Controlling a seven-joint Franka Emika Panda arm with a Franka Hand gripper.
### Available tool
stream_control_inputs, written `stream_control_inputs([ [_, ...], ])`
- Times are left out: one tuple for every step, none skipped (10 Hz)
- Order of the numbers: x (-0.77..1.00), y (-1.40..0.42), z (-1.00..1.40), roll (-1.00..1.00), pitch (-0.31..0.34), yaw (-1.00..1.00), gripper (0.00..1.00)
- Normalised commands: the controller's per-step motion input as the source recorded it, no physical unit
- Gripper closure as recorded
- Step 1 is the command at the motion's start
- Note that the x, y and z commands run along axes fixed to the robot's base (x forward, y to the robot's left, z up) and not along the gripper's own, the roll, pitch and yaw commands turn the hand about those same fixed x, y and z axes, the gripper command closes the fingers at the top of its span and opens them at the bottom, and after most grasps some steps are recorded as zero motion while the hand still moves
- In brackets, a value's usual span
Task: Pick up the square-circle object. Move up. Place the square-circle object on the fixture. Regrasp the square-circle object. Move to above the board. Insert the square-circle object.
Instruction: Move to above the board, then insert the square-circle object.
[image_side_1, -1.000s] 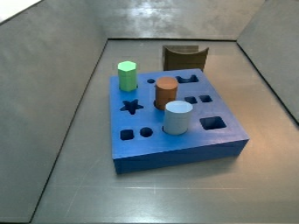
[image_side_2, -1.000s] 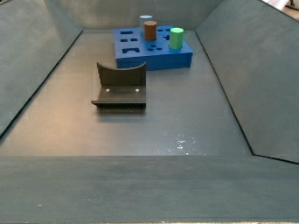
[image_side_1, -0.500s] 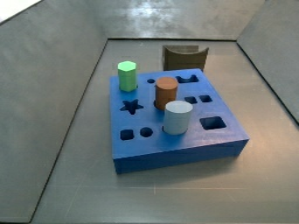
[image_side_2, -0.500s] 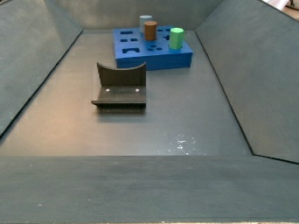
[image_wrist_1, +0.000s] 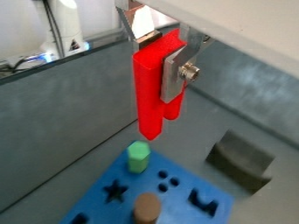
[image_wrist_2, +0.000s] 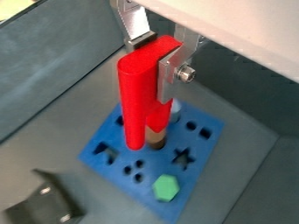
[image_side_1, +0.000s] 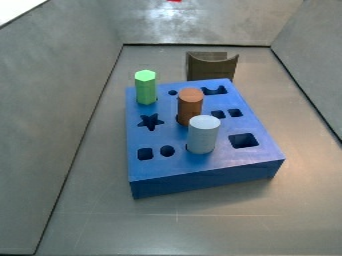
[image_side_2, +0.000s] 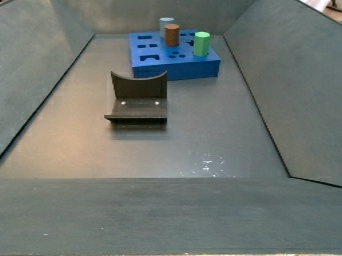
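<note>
Grey metal floor and sloping grey walls enclose your work area.

Item 1, gripper (image_wrist_1: 162, 66): it hangs high above the floor in both wrist views; its silver fingers (image_wrist_2: 176, 63) are closed on the red peg. In a side view only a tiny red speck at the top edge (image_side_1: 173, 2) may belong to it; you cannot tell.

Item 2, red peg (image_wrist_2: 142, 96): gripped near its upper end, it hangs upright, lower end free, above the blue board (image_wrist_2: 107, 149).

Item 3, blue board (image_side_1: 201, 165): it lies flat on the floor, with star, square and round holes in its top.

Item 4, green hexagonal peg (image_side_1: 146, 87), brown cylinder (image_side_1: 190, 105) and pale cylinder (image_side_1: 202, 134): all stand upright in the board.

Item 5, fixture (image_side_2: 136, 98): a dark bracket with a curved notch, it sits on the floor near the board, apart from it, with nothing on it.
</note>
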Motion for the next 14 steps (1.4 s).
stream_control_inputs([
  [-0.07,-0.01,0.00,-0.53,-0.014,-0.01,1.00],
  [-0.05,0.00,0.00,-0.32,-0.021,-0.01,1.00],
  [-0.04,0.01,0.00,-0.24,-0.023,-0.01,1.00],
  [0.00,-0.08,-0.01,0.00,0.000,0.00,1.00],
  [0.04,-0.23,-0.35,-0.11,-0.060,0.00,1.00],
  [-0.03,-0.18,-0.41,-0.04,-0.149,-0.93,1.00],
  [-0.05,-0.07,-0.51,-0.03,-0.170,-1.00,1.00],
  [-0.09,-0.06,-0.55,-0.05,-0.196,-1.00,1.00],
  [-0.11,-0.06,-0.56,-0.06,-0.211,-1.00,1.00],
  [-0.12,-0.07,-0.57,-0.06,-0.211,-0.99,1.00],
  [-0.23,-0.43,-0.63,-0.11,-0.204,-0.61,1.00],
  [-0.01,-0.55,-0.11,-0.03,-0.081,0.35,1.00],
  [-0.34,-0.70,-0.11,0.03,0.000,-0.07,1.00],
  [0.00,-0.23,-0.01,0.02,0.001,-0.93,1.00],
])
